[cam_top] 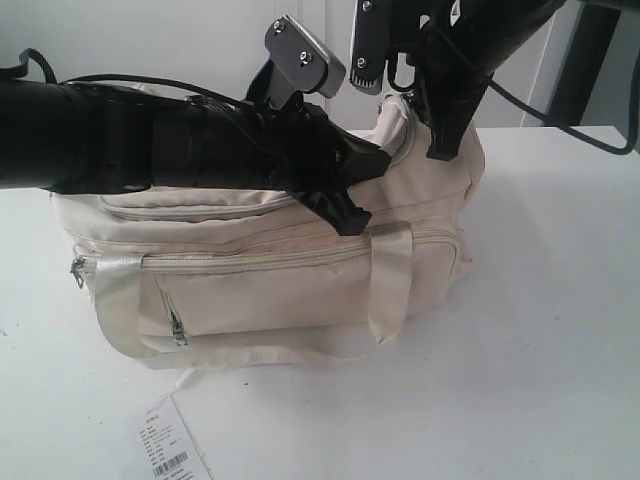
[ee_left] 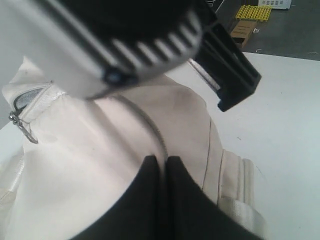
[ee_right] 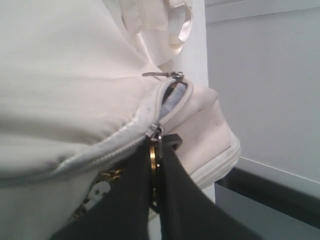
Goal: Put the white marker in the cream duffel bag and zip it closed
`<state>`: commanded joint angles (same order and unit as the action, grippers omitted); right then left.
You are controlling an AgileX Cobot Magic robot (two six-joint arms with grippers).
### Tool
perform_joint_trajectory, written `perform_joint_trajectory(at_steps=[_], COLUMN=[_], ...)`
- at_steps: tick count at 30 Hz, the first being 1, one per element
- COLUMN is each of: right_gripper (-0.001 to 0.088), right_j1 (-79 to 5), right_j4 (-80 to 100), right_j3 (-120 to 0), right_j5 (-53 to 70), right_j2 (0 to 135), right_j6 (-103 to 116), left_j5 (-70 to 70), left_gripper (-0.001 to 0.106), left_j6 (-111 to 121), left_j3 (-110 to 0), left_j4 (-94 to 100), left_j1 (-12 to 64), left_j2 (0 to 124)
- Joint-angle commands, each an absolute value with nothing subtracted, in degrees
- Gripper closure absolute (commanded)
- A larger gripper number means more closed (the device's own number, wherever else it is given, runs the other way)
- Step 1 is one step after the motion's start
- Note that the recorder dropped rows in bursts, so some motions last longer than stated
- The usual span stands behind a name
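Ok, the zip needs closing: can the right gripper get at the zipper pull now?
Probably yes: the right gripper looks shut on the zipper pull at the end of the cream duffel bag, with nothing in between.

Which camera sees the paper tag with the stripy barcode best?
The exterior view: the paper tag lies on the table in front of the cream duffel bag, barcode showing, though the frame cuts its bottom. Both wrist views look at the bag's zips; no tag there.
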<state>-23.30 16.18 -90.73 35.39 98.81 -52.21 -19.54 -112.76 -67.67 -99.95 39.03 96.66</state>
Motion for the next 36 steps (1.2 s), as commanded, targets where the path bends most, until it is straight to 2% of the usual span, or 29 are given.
perform_joint_trajectory(at_steps=[36], right_gripper=[0.0868], right_j1=[-19.8], right_j4=[16.8], right_j3=[-90.7], right_j5=[22.2], right_j2=[103.8], right_j6=[-51.4], left_j5=[-24.3], left_gripper=[0.105], left_j6=[-112.7], left_j3=[-66.7], left_j4=[-99.9], left_j1=[39.0], left_j2=[96.7])
